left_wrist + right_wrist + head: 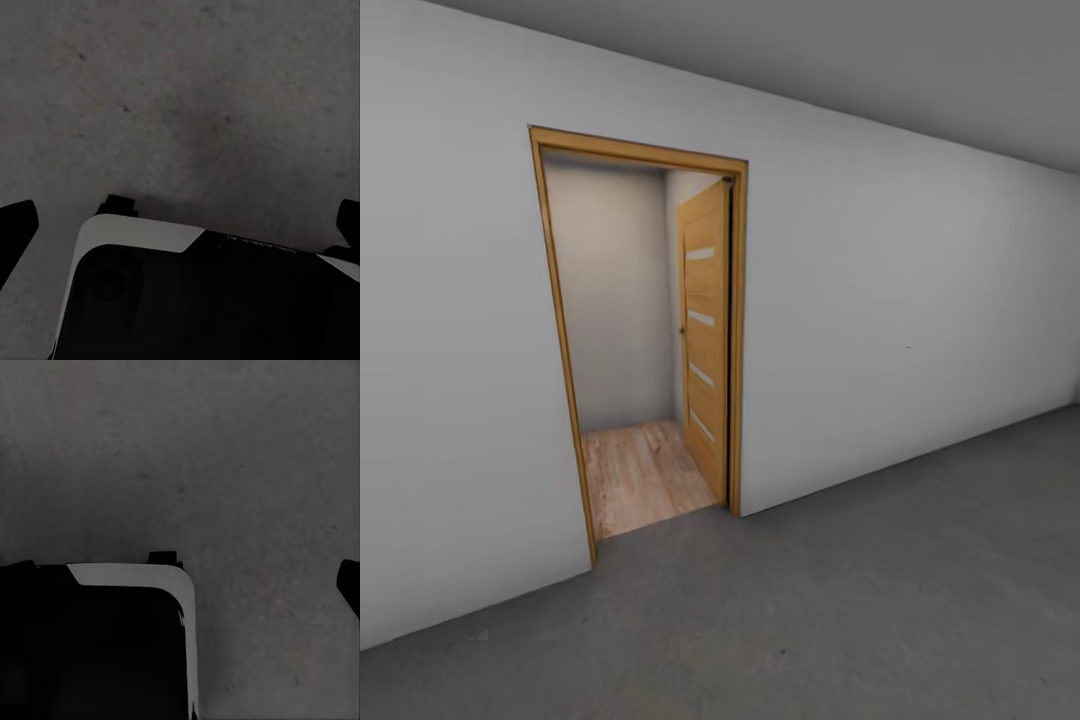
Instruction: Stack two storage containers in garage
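From the garage's concrete floor (pixel 880 600), the robot faces an open slatted door (pixel 705 350) onto wood planks (pixel 640 475). Both pincers hang apart, empty; no storage containers visible, so everything seemingly remains.

So we've got a plain white-grey wall (pixel 920 330) ahead with a wooden door frame (pixel 565 340) set into it. The slatted wooden door (pixel 705 340) with pale glass strips is swung open inward on the right side of the opening. Past it there's light wood plank flooring (pixel 640 475) and another pale wall (pixel 610 300). Grey ceiling (pixel 810 60) overhead.
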### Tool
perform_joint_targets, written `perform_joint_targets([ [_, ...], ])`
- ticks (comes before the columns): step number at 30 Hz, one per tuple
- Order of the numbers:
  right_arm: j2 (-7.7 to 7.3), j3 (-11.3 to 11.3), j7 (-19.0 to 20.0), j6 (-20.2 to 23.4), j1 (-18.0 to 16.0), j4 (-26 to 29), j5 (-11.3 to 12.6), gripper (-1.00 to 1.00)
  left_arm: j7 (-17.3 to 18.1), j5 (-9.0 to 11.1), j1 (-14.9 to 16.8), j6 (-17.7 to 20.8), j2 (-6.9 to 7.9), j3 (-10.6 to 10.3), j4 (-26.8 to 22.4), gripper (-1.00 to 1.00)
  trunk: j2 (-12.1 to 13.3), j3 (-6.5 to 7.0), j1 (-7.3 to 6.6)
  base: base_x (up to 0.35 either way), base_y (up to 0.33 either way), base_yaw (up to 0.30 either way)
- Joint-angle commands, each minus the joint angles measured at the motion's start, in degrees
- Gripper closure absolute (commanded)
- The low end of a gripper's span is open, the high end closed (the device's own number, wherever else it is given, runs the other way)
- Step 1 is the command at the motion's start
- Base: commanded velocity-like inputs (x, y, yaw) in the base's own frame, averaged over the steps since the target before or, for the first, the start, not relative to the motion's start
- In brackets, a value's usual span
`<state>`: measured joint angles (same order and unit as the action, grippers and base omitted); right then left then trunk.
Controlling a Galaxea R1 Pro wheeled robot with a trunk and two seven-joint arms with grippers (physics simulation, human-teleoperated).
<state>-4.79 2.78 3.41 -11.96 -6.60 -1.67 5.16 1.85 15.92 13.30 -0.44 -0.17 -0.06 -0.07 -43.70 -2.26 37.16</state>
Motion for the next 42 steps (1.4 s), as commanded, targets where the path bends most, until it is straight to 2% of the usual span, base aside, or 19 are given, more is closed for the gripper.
perform_joint_targets([
  [1,-0.01,0.29,0.32,-0.35,-0.08,-0.18,0.55,-1.00,0.18,0.42,0.06,-0.06,0.00,-0.03,0.04,-1.00,-0.07,-0.10,0.04,0.323,0.000,0.183],
  [9,-0.03,0.30,0.36,-0.35,-0.08,-0.18,0.55,-1.00,0.10,0.43,0.06,-0.10,-0.06,-0.03,0.01,-1.00,-0.07,-0.10,0.04,0.323,0.000,0.126],
  [42,-0.20,0.30,0.37,-0.50,-0.08,-0.18,0.55,-1.00,0.09,0.36,0.06,-0.17,-0.21,-0.03,0.02,-1.00,-0.07,-0.10,0.04,0.323,0.000,0.002],
])
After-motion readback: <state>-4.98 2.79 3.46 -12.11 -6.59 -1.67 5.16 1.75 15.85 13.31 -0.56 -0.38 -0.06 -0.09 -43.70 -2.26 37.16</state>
